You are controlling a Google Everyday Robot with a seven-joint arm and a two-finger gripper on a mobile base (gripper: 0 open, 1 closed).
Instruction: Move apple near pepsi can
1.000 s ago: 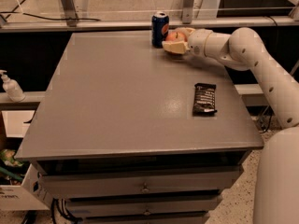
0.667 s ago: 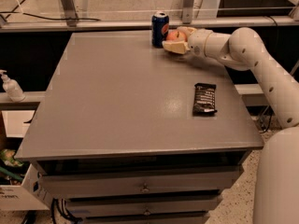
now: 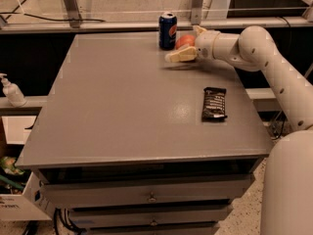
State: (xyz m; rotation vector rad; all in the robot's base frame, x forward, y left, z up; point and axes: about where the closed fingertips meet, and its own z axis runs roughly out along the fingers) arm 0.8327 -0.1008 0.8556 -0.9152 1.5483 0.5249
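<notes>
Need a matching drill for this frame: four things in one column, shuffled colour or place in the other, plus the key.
1. pepsi can
2. apple
3. snack bar
4. gripper

A. black, lying flat, apart from the others
B. orange-red, right beside the can
C. blue, upright at the table's far edge
D. cream, at the apple

Pairs: 1-C, 2-B, 3-A, 4-D
</notes>
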